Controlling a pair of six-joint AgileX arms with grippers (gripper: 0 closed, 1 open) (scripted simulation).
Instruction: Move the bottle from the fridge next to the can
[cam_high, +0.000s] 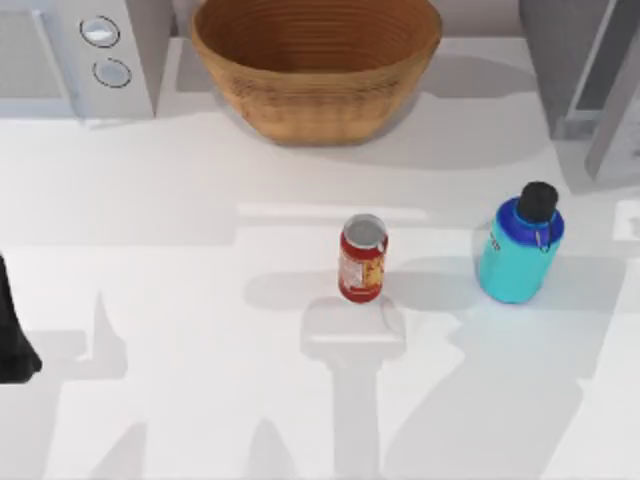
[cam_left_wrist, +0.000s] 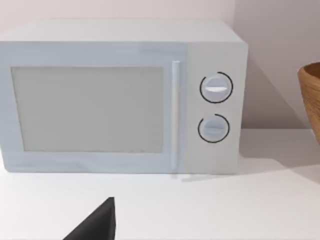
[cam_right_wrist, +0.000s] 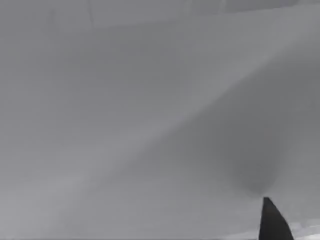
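Turquoise with a dark blue shoulder and black cap, the bottle (cam_high: 520, 245) stands upright on the white table (cam_high: 180, 300), out of the fridge (cam_high: 590, 80) and to the right of the can (cam_high: 362, 258). A clear strip of table lies between the two, so they are near but not touching. The red can is upright too, silver top facing up, close to the table's middle.

At the back right sits the grey fridge, its door swung open. A wicker basket (cam_high: 315, 65) rests at the back centre, and a white microwave (cam_high: 80, 55) with two round knobs is at the back left.

My left arm is parked at the table's left edge, a dark bit of it (cam_high: 15, 340) just showing from above. Its wrist camera faces the microwave (cam_left_wrist: 120, 97), with a black fingertip (cam_left_wrist: 97, 222) low in the picture. The right wrist camera looks at a plain grey surface past one dark fingertip (cam_right_wrist: 272, 220). For either claw, I cannot tell whether it is open or closed.
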